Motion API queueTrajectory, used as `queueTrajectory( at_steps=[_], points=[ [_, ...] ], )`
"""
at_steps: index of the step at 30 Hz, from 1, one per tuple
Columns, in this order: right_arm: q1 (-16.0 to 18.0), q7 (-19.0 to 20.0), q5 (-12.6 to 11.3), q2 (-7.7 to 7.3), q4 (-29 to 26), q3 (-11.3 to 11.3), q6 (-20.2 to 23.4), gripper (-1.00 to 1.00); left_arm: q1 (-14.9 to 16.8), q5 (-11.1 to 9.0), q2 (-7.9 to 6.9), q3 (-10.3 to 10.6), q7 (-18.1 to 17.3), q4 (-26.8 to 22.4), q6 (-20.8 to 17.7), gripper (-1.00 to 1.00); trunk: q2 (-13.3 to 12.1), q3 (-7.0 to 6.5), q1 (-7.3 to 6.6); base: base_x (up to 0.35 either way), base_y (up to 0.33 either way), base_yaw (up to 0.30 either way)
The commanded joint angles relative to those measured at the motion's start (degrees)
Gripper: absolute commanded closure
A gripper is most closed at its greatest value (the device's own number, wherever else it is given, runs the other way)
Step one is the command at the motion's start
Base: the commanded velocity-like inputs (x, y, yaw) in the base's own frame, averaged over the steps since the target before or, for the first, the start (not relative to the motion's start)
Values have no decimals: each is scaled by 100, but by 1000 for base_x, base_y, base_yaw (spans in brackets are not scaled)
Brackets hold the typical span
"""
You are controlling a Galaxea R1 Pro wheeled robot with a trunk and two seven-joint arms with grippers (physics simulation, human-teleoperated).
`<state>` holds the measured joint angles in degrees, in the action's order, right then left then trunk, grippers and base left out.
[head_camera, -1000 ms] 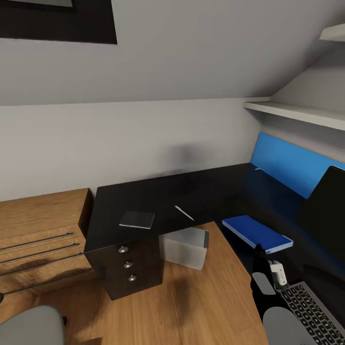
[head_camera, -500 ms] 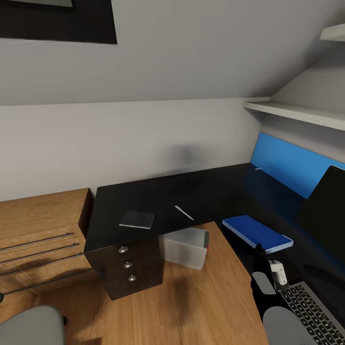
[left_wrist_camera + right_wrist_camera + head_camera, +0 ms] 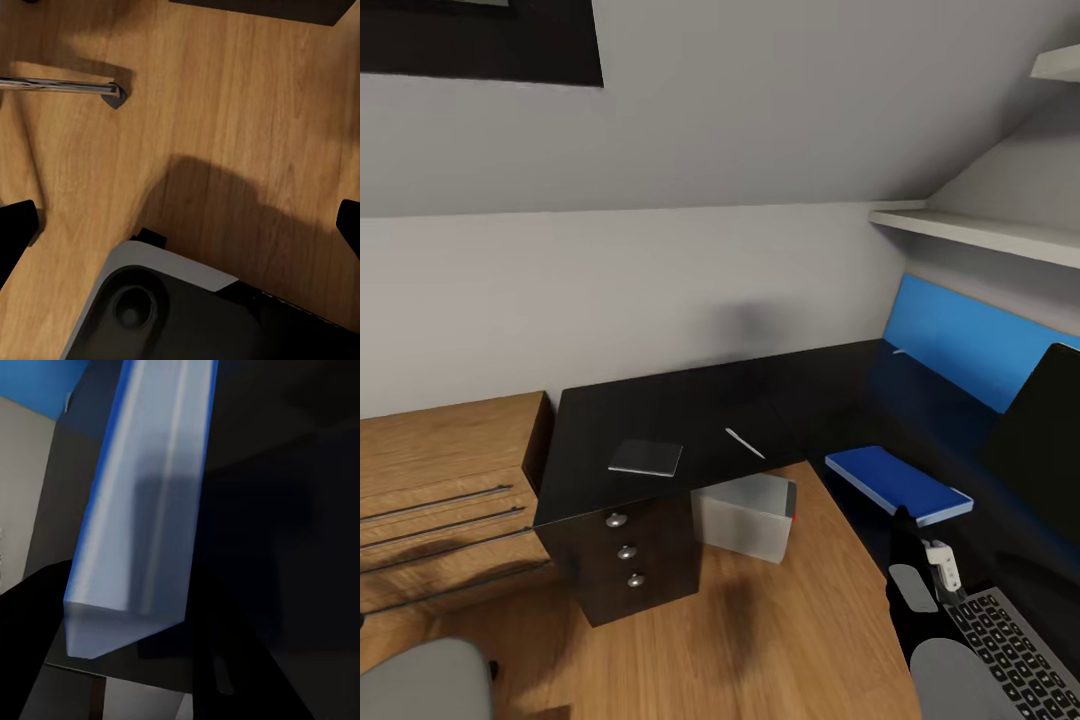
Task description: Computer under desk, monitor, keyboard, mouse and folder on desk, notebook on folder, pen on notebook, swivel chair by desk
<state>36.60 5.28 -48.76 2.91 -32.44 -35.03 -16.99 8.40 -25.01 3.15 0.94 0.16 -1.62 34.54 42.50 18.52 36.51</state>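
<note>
The blue folder (image 3: 897,483) lies flat on the right wing of the black desk (image 3: 690,400). My right gripper (image 3: 901,520) is at its near edge, open; in the right wrist view its dark fingers (image 3: 30,630) stand apart on either side of the folder's corner (image 3: 142,510). The dark grey notebook (image 3: 646,458) and the white pen (image 3: 745,444) lie on the left wing. The grey computer (image 3: 745,515) stands under the desk. The monitor (image 3: 1045,430) and keyboard (image 3: 1015,650) are at the far right. My left gripper (image 3: 180,232) hangs open over the floor.
A light wooden drawer unit (image 3: 440,490) adjoins the desk on the left. The swivel chair's grey seat (image 3: 425,685) is at the lower left, and its chrome leg (image 3: 60,86) shows near my left gripper. A blue panel (image 3: 970,340) and a shelf (image 3: 980,235) line the right wall.
The whole picture has shifted very slightly, so the camera moved. No thing or gripper has visibly moved.
</note>
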Motion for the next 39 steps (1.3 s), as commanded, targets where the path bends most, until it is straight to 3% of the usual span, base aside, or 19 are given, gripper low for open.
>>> queueTrajectory(
  at_steps=[1,5,39],
  points=[
    [5,52,-142,6,398,-40,2,100,4,-17,1,12,2,3,18,-100,46,26,24,0,0,0],
    [5,46,-142,7,400,-39,2,100,2,-20,1,12,7,3,18,-100,207,98,112,0,0,0],
    [5,-44,-142,6,397,-31,4,100,4,-23,-2,4,10,4,18,-100,207,98,112,-19,15,0]
  ],
)
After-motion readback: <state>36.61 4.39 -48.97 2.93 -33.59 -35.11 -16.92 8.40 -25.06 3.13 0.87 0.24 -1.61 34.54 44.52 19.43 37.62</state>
